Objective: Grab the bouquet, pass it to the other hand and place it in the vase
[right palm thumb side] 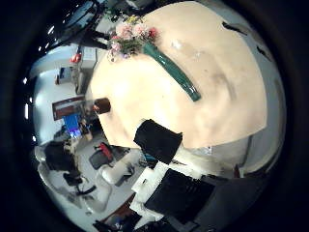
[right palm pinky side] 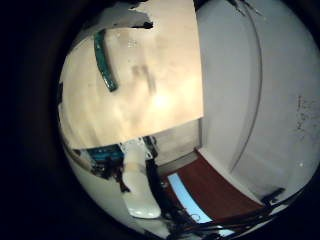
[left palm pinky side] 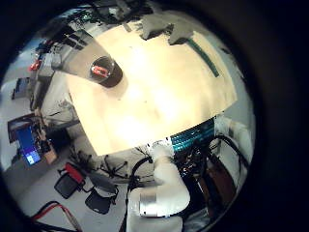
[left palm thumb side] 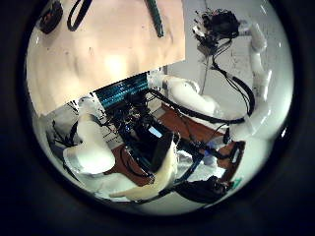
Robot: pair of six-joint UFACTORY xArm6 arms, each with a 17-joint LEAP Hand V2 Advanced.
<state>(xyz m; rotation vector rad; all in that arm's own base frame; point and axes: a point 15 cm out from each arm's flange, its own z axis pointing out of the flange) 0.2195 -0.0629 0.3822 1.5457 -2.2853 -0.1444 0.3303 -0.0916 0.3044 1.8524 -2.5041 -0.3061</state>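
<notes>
The bouquet [right palm thumb side: 145, 46] lies flat on the table [right palm thumb side: 222, 87]; its flower heads are at one table edge and its long wrapped stems [right palm thumb side: 177, 72] reach toward the middle. The stems also show in the left thumb side palm view [left palm thumb side: 156, 18], the right little finger side palm view [right palm pinky side: 102, 58] and the left little finger side palm view [left palm pinky side: 205, 54]. The vase [left palm pinky side: 104, 70] stands upright near a table edge, away from the bouquet; it also shows in the right thumb side palm view [right palm thumb side: 101, 104]. Both palms are well above the table. A hand [left palm thumb side: 219, 25] hangs at the end of a raised arm, its fingers too small to read.
The bare tabletop [left palm pinky side: 164, 92] spreads between vase and bouquet. The arm bases and a rack of equipment [left palm thumb side: 123, 93] stand at the table's edge. Chairs and desks [left palm pinky side: 82, 188] lie on the floor beyond. A dark blocky robot part [right palm thumb side: 157, 140] sits over the table edge.
</notes>
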